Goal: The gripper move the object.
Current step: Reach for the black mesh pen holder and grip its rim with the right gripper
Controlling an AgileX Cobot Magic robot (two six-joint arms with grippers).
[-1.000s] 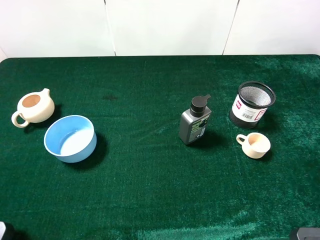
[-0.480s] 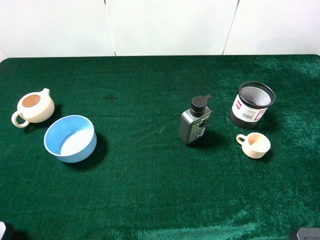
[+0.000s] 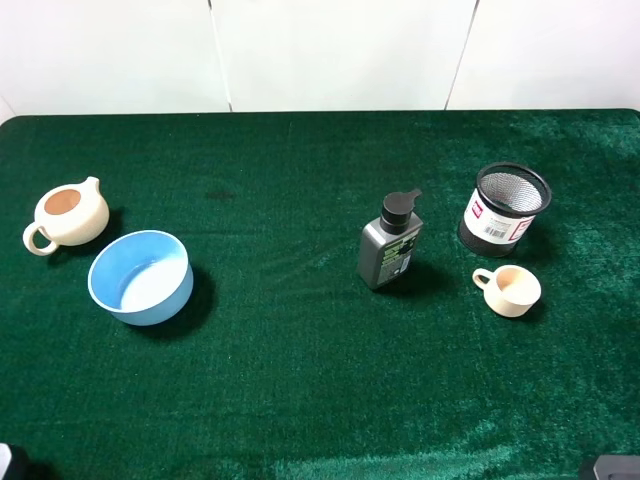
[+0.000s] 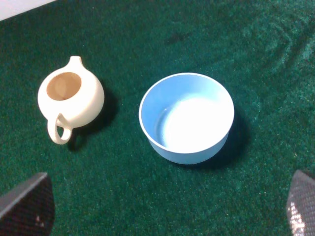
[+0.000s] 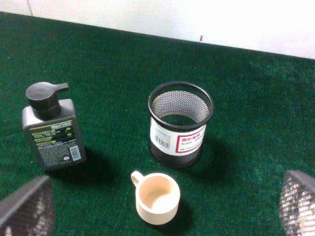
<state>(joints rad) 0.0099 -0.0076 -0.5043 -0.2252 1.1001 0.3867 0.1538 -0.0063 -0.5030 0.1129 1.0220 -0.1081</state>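
Observation:
The black wire-mesh pen cup (image 3: pixel 505 209) with a white and red barcode label stands upright at the right of the green table. It also shows in the right wrist view (image 5: pixel 180 124). My right gripper (image 5: pixel 167 209) is open and empty, its fingers (image 5: pixel 27 206) spread wide, well short of the pen cup. Only a corner of that arm (image 3: pixel 612 468) shows at the near right edge. My left gripper (image 4: pixel 167 201) is open and empty, its fingers (image 4: pixel 24 206) wide apart, near the blue bowl and far from the pen cup.
A grey pump bottle (image 3: pixel 391 243) stands left of the pen cup. A small cream cup (image 3: pixel 510 290) sits just in front of the pen cup. A blue bowl (image 3: pixel 141 277) and a cream teapot (image 3: pixel 68 214) are at the left.

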